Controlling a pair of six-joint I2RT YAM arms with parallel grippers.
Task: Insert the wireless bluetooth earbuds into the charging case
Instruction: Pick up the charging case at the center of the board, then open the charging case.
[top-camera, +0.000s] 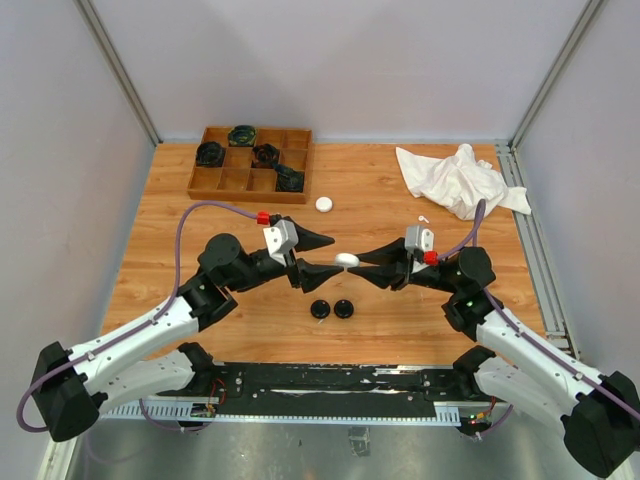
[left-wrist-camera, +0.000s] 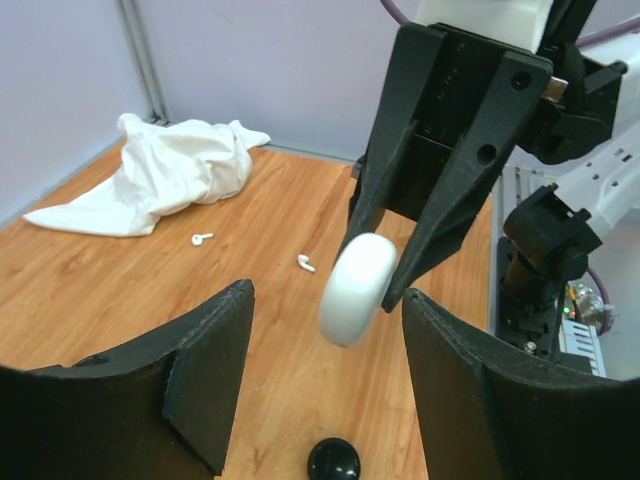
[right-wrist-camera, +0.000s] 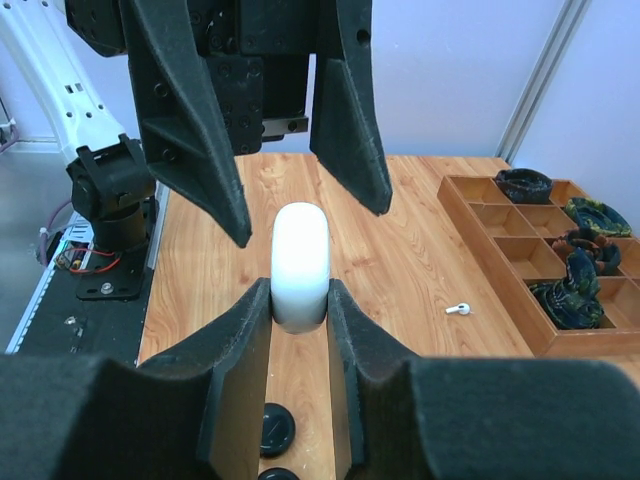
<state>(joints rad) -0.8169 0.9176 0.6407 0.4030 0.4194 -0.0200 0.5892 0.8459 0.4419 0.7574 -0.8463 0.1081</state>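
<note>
My right gripper (top-camera: 362, 262) (right-wrist-camera: 300, 300) is shut on a white round charging case (top-camera: 347, 260) (right-wrist-camera: 300, 262) and holds it edge-on above the table's middle. My left gripper (top-camera: 337, 254) (left-wrist-camera: 326, 325) is open, and its fingers (left-wrist-camera: 205, 365) stand on either side of that case (left-wrist-camera: 357, 290) without touching it. Two tiny white earbuds (left-wrist-camera: 202, 238) (left-wrist-camera: 305, 264) lie on the wood near the cloth; one shows in the top view (top-camera: 423, 218), and a third, near the wooden tray, in the right wrist view (right-wrist-camera: 458, 309). I see no black earbuds.
Two black round cases (top-camera: 320, 309) (top-camera: 343, 308) lie on the table below the grippers. A second white puck (top-camera: 324, 204) lies by a wooden compartment tray (top-camera: 252, 186) holding dark items. A crumpled white cloth (top-camera: 455, 180) lies at the back right.
</note>
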